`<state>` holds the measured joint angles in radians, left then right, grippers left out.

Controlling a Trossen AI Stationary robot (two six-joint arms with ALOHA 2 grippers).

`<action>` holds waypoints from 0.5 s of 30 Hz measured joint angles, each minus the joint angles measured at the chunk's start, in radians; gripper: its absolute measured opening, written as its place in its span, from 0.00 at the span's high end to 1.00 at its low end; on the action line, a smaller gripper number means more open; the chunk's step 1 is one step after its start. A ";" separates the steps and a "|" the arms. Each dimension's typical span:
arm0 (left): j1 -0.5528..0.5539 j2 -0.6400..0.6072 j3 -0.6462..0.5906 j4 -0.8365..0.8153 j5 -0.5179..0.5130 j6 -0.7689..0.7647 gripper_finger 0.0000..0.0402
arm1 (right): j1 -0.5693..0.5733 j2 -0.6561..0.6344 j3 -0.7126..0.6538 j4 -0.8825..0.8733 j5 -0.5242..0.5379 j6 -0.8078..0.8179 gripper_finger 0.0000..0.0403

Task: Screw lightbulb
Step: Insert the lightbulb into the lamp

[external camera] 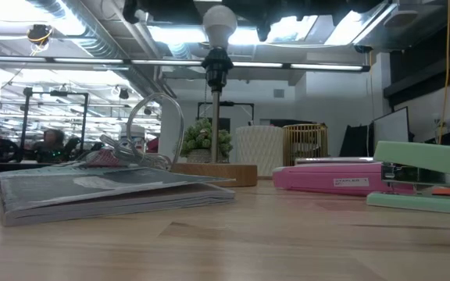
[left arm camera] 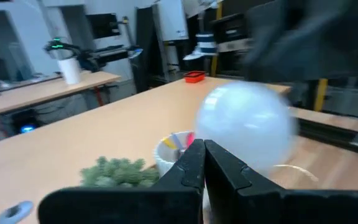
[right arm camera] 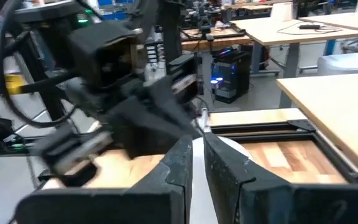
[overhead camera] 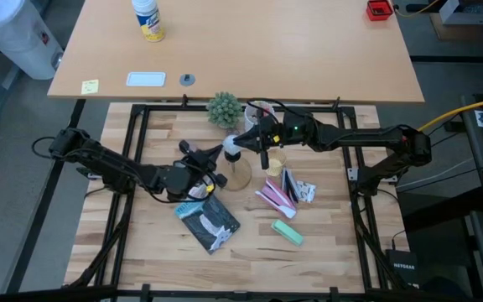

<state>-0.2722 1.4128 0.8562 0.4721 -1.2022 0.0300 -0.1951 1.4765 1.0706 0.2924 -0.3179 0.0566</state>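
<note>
Lightbulb (external camera: 219,24) upright atop socket of wooden stand (external camera: 214,173), mid tabletop (overhead camera: 141,243). Right tool (overhead camera: 243,141) clenched on bulb; left tool (overhead camera: 198,163) shut and empty beside bulb. Risk: tilt cross-threads base; hard twist topples stand

Light wood desk (overhead camera: 250,50), ceiling strip lights (external camera: 76,35), grey floor (overhead camera: 455,92)

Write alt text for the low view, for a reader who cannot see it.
A whitish lightbulb sits in the black socket of a wooden stand at the middle of the table, under dark robot parts at the top edge. In front lie a grey booklet on the left, a pink stapler and a green stapler on the right.
</note>
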 joint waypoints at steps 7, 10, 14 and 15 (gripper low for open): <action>0.015 0.000 0.000 0.001 -0.051 0.029 1.00 | 0.000 0.000 0.000 0.001 0.002 0.000 0.89; 0.013 0.000 0.000 0.024 -0.051 0.043 1.00 | 0.000 0.000 -0.001 0.005 0.003 0.000 0.89; -0.010 0.000 0.000 0.102 -0.049 0.097 1.00 | 0.000 0.002 -0.002 0.020 0.004 0.000 0.89; -0.016 0.000 0.000 0.127 -0.046 0.116 1.00 | 0.000 0.002 -0.002 0.026 0.005 0.000 0.89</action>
<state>-0.2882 1.4128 0.8558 0.5994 -1.2484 0.1463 -0.1951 1.4786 1.0683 0.3179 -0.3125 0.0563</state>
